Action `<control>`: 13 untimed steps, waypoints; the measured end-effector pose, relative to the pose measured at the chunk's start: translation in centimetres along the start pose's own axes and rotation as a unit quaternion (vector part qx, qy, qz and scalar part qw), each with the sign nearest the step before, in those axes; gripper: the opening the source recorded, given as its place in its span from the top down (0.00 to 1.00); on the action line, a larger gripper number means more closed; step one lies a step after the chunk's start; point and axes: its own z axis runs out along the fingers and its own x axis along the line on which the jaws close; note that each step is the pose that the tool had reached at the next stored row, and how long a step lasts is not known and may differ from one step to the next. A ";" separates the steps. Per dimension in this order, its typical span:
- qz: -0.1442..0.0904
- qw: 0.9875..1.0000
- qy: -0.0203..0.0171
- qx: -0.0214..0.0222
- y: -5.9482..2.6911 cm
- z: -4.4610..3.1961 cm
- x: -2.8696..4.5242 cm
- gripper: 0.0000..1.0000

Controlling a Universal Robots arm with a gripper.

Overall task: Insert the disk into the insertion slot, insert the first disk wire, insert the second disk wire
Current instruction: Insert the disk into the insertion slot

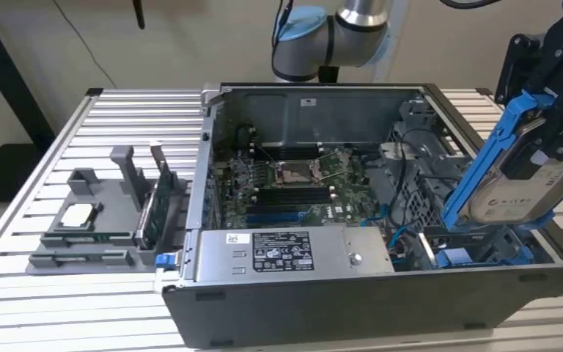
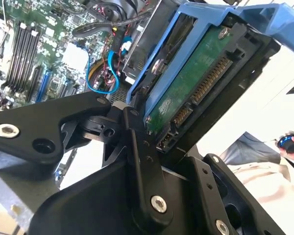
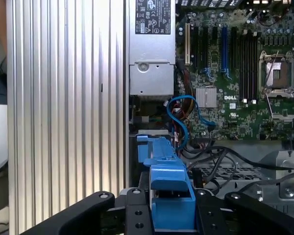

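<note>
One tilted corner of the disk (image 1: 516, 192), clenched in the claw (image 1: 547, 139), could snag the rim of the insertion slot (image 1: 436, 246) and jam.

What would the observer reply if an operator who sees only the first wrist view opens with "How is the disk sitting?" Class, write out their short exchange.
Observer: In the exterior view the disk leans, upper end toward that view's right, mostly above the computer case.
Operator: Where is its lower end?
Observer: At the insertion slot, by the case's near corner on the exterior view's right.
Operator: Which side carries the connector?
Observer: In the second wrist view its green circuit board with the connector faces the camera, the gripper shut on the disk.
</note>
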 end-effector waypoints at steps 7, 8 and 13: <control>0.000 1.000 0.000 0.000 -0.03 0.60 0.00 0.67; 0.000 1.000 0.000 0.000 -0.04 0.77 0.00 0.67; 0.000 1.000 0.000 -0.001 -0.09 1.62 -0.01 0.67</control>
